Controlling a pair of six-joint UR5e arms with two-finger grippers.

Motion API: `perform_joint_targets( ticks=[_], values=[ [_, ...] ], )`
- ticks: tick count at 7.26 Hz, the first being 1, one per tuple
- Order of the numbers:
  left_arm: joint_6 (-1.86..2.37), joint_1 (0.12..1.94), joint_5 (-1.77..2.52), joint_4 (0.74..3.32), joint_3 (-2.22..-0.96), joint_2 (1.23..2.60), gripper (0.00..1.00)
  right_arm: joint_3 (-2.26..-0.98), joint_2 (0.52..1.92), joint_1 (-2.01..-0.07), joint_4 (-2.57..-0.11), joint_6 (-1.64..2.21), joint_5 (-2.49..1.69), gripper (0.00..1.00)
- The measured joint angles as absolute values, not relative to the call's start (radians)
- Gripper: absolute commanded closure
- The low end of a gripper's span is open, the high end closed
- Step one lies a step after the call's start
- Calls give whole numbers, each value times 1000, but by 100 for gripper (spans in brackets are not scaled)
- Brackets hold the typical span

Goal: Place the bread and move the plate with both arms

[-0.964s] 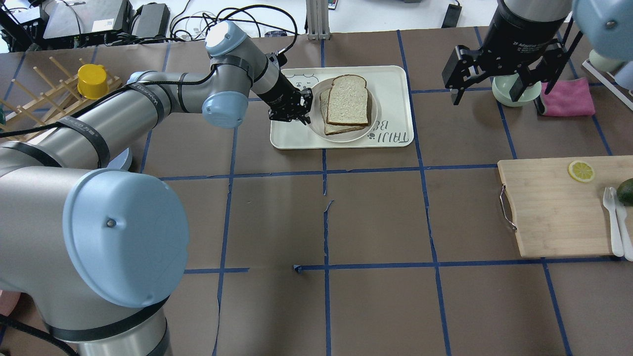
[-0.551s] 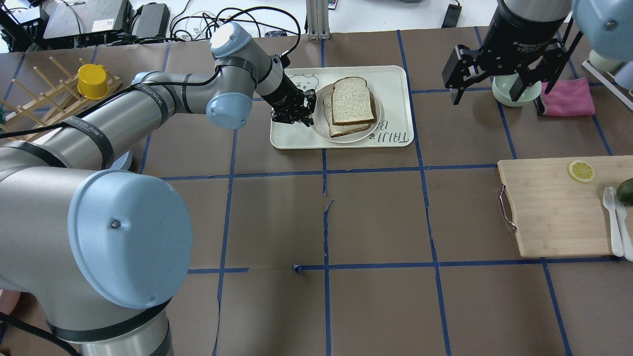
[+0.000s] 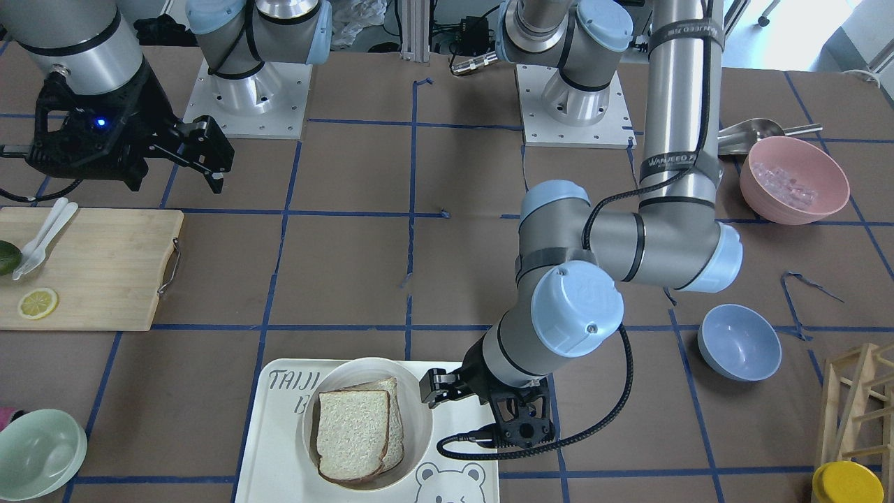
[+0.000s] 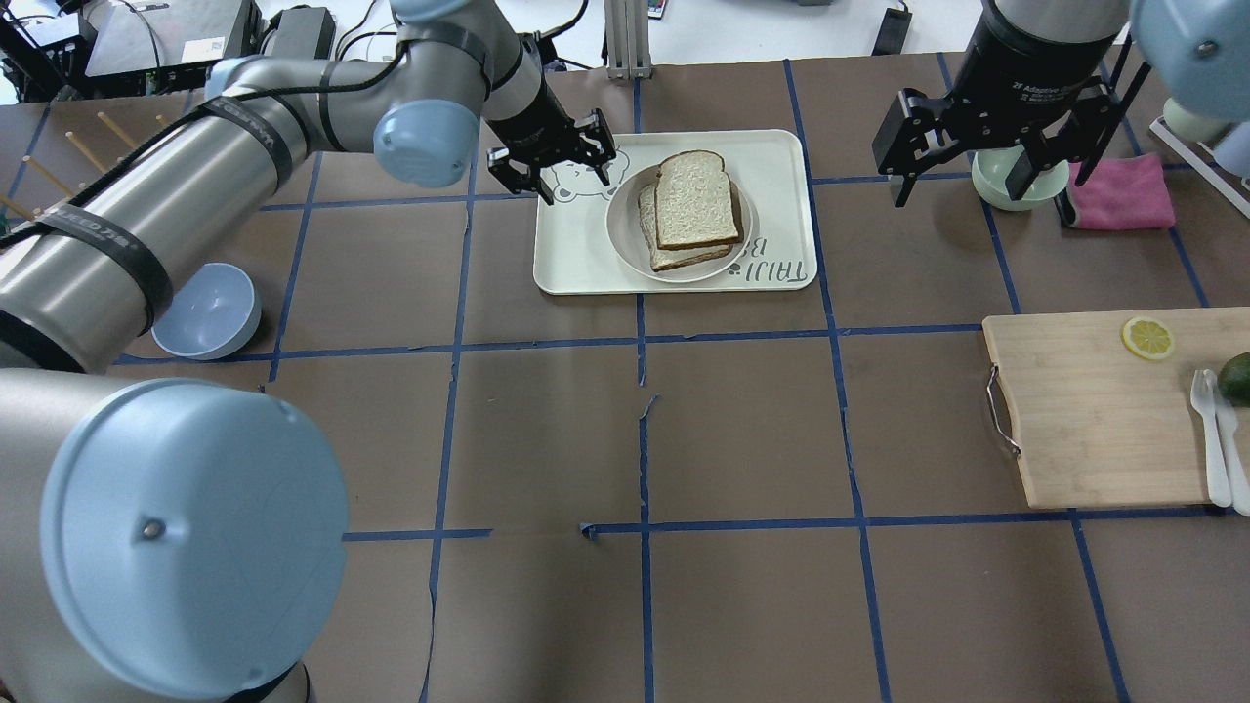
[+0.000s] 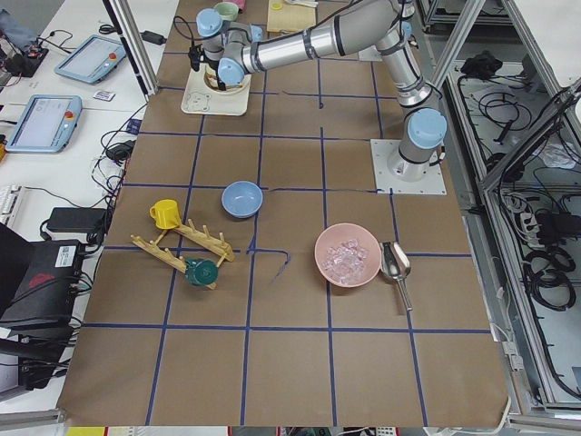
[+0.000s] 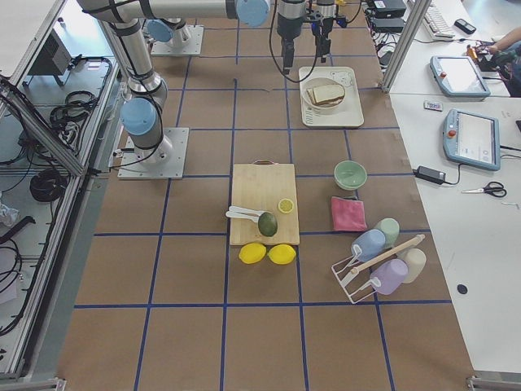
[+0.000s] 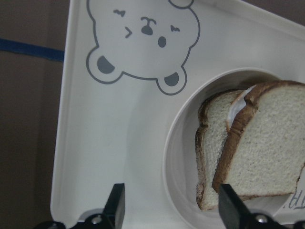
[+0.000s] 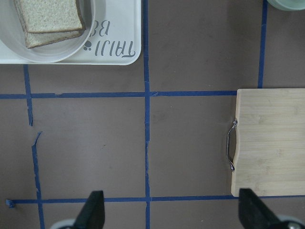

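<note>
The plate sits on the white bear-print tray at the far middle of the table. Two slices lie in it. The bread, with a dark crust and rounded top, leans on a lower slice. My left gripper is open and empty, raised over the tray's bear print, left of the plate. In the left wrist view the plate rim and bread lie below the open gripper. My right gripper is open and empty, high at the far right.
A pale green bowl and pink cloth lie under and beside the right gripper. A wooden cutting board holds a lemon slice, white cutlery and an avocado. A blue bowl sits at the left.
My left gripper has lifted from the plate's left rim and moved back over the bear print, fingers spread wider. The bread and plate shifted slightly right earlier. The right arm has not moved.
</note>
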State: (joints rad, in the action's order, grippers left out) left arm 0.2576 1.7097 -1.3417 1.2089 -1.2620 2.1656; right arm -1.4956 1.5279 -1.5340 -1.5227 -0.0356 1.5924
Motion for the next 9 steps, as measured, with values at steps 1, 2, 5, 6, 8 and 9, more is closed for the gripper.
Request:
perform_joint_targets(
  ticks=[1, 2, 5, 6, 8, 9],
  values=[
    [218, 1708, -1388, 1328, -1220, 2104, 15, -1496, 1528, -1534, -1523, -36, 1592, 0],
    [153, 1705, -1450, 1417, -1206, 2026, 15, -1496, 1528, -1534, -1525, -36, 1592, 0],
    [-64, 1615, -1571, 1674, -1231, 1791, 13, -1496, 1528, -1534, -1533, -38, 1590, 0],
    [-156, 1553, -1573, 1721, -1254, 1742, 11, -1496, 1528, -1534, -1533, -38, 1589, 0],
    [-80, 1522, -1572, 1676, -1346, 1695, 3, -1495, 1530, -1534, -1533, -38, 1586, 0],
    [-23, 1567, -1575, 1620, -1386, 1680, 0, -1494, 1532, -1534, -1532, -39, 1581, 0]
  ],
)
